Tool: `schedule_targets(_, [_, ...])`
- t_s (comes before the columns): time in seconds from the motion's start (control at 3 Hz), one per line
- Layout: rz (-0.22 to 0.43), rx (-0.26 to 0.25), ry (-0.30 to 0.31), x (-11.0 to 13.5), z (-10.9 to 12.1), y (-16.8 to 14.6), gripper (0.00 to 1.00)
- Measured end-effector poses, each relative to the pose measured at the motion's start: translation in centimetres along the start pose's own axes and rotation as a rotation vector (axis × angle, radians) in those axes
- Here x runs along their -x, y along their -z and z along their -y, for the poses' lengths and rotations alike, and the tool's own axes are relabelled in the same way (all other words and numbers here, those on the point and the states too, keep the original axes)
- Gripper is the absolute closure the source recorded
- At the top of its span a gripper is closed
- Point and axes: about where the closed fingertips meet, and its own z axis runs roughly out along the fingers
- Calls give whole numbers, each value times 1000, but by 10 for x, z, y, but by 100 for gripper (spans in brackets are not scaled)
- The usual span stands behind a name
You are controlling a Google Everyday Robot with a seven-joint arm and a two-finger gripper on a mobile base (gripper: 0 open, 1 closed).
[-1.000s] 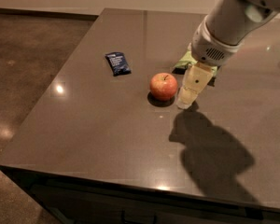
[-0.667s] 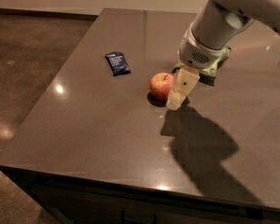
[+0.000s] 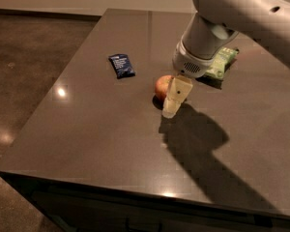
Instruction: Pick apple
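The small round red-orange apple [image 3: 161,87] is left unmoved near the middle of the dark glossy tabletop [image 3: 96,129]. The cream-coloured gripper [image 3: 174,100] has been shifted leftward and is now lowered over the apple's right side, partly covering it. How far it is open cannot be told, but it holds nothing yet.

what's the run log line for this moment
task: pick apple | gripper: low at apple, partly hiding it | apple: on table | nearby: blue packet, green bag
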Motion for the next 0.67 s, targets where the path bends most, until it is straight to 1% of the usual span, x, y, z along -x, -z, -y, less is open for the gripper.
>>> schedule_targets(0.33, [-7, 15, 1, 4, 0, -10, 15])
schedule_targets(0.67, [-7, 30, -2, 6, -1, -14, 38])
